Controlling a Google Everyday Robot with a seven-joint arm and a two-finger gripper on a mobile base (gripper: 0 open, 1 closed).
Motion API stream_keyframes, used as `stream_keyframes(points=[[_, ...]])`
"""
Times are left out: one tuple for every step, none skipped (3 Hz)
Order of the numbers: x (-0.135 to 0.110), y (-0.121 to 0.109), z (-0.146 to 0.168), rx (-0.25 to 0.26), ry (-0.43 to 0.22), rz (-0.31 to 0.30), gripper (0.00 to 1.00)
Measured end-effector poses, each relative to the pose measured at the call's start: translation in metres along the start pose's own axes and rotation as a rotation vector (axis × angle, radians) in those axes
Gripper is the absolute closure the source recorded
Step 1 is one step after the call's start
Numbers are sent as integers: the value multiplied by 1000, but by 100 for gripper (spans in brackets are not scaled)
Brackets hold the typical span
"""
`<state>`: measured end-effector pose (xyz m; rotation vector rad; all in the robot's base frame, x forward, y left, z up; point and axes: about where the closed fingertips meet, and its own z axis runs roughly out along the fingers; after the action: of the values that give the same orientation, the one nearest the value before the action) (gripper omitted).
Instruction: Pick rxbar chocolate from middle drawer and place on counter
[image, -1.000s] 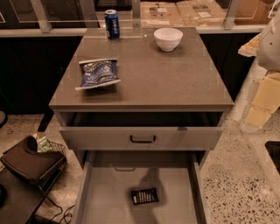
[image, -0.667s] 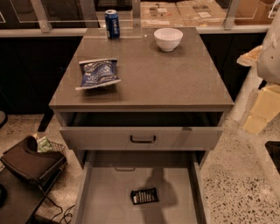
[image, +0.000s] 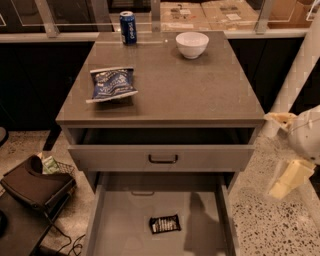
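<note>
Nearest, the rxbar chocolate (image: 164, 224) is being kept flat on the floor of the pulled-out middle drawer (image: 125, 220), a bit tilted. To the right of the upper drawer (image: 110, 157), the gripper (image: 274, 155) is being held released, its two pale fingers (image: 287, 177) apart with nothing between them. Farther back, a chip bag (image: 111, 84), a white bowl (image: 192, 44) and a blue can (image: 128, 27) are being carried by the counter (image: 190, 85).
</note>
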<state>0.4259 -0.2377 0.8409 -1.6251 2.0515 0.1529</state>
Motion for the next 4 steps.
stream_keyframes(points=[[24,24,40,13,-6,-7,0],[45,48,86,22,11,8,0],[45,48,87,22,10,8,0],[41,48,106,8,-13,-8,0]])
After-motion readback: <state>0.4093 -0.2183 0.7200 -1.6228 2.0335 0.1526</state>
